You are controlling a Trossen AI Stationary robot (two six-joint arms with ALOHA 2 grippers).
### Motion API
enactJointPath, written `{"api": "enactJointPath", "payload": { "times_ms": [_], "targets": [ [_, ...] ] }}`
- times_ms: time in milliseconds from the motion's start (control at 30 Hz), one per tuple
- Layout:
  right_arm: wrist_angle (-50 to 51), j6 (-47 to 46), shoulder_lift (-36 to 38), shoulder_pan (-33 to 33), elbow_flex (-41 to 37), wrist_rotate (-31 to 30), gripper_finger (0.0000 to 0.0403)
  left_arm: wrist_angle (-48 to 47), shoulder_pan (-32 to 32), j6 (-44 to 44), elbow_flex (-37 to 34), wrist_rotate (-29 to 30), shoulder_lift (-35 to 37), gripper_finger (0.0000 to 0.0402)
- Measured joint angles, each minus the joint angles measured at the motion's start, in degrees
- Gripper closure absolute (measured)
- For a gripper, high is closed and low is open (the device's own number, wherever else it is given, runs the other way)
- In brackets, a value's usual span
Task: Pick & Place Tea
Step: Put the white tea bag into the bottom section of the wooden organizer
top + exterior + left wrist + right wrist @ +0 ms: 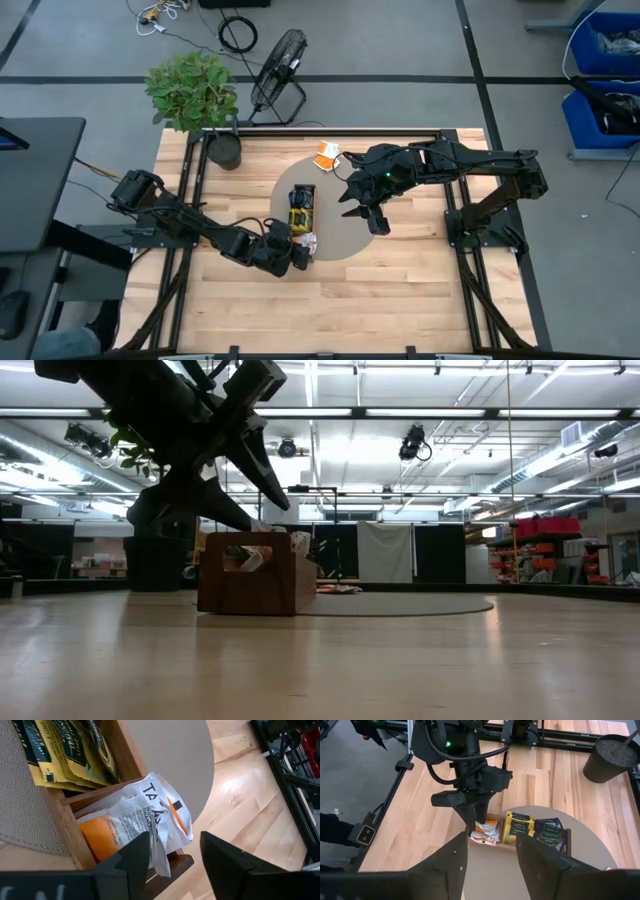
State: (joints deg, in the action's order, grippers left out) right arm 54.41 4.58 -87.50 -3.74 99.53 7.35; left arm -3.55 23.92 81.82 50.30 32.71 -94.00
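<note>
The orange-and-white square tea sachets sat crammed in the end compartment of the long narrow brown wooden tray, the compartment nearest the left arm; one white sachet stuck up over the tray's end wall, tilted and crumpled. In the next compartment stood the yellow-green sachets, and beyond them the dark blue-black sachets, all packed on edge. In the high view the tray lay lengthwise on a round grey mat in the middle of the pale wooden table. A few more orange-and-white sachets lay loose near the mat's far edge, well apart from the tray.

The left gripper hung just over the tray's near end, its two dark fingers spread apart, one on each side of the upstanding white sachet. That sachet's edge lay against the inner face of one finger, but the fingers did not pinch it. In the low view the same gripper pointed down at the tray from above.

The right gripper hovered above the mat beside the tray, its fingers standing apart with nothing between them, looking across at the left arm.

At the table's far left corner stood a dark pot holding a leafy green plant. A black floor fan sat on the grey floor behind the table, and blue bins stood off to the right.
</note>
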Motion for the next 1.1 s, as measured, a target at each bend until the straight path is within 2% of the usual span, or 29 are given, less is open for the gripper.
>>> {"api": "enactJointPath", "payload": {
  "times_ms": [267,633,767,967,1100],
  "targets": [
    [0.53,0.39,0.0,0.14,0.0,0.0,0.0229,5.68,0.07,-0.33,-0.07,0.09,0.54,0.0192],
    [1.09,0.31,-0.89,3.83,-0.07,-0.07,0.0229,6.78,-1.2,-10.84,2.9,2.15,7.96,0.0191],
    [0.64,0.2,-1.49,4.63,-0.07,-0.04,0.0229,2.52,-2.49,-12.76,3.87,2.05,10.83,0.0191],
    [0.97,-1.26,-2.28,6.32,-0.07,-0.91,0.0229,-12.41,-3.91,-13.28,5.02,0.83,15.83,0.0199],
    [0.73,-2.83,-2.81,8.4,-0.22,-1.47,0.0229,-15.35,-3.87,-15.46,5.29,0.38,20.52,0.0209]
  ]
}}
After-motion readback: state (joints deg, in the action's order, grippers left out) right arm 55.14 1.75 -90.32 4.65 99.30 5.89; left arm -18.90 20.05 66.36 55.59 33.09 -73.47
